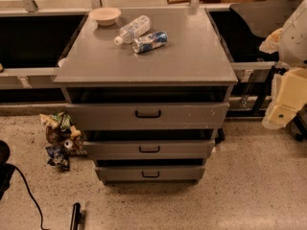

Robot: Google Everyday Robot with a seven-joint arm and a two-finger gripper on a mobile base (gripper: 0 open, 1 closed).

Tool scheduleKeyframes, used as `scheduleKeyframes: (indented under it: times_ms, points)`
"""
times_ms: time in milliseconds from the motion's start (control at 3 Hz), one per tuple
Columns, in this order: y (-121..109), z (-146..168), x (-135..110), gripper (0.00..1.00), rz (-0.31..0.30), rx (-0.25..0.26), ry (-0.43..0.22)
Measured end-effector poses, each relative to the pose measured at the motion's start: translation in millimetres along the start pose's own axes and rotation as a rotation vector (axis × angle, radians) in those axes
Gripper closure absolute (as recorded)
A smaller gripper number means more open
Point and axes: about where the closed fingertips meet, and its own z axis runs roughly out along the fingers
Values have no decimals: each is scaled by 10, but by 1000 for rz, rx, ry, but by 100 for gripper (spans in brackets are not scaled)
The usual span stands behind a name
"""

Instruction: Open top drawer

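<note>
The top drawer (192, 116) is the widest grey front of the grey metal cabinet, with a small black centre handle (147, 113). A dark gap shows between its front and the cabinet top (153, 63). Two narrower drawer fronts sit below it, the middle one (182, 149) and the bottom one (177, 173). My gripper (284, 102), a white and cream assembly, hangs at the right edge of the view. It is to the right of the cabinet, at about the top drawer's height, and apart from the handle.
A bowl (104, 15), a plastic bottle (133, 28) and a can (149, 41) lie on the cabinet top. Crumpled snack bags (60, 138) lie on the floor at the cabinet's left. A black cable (26, 193) and a black object (75, 215) are at bottom left.
</note>
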Motion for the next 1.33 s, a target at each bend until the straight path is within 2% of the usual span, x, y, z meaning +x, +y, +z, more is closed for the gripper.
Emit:
scheduleKeyframes:
  times_ms: [333, 667, 1000, 1333]
  points:
    - [1, 2, 0, 0, 0, 0, 0]
    - [134, 386, -48, 0, -47, -47, -25]
    - [387, 1004, -132, 0, -97, -143, -100]
    - [637, 1554, -241, 0, -115, -241, -183]
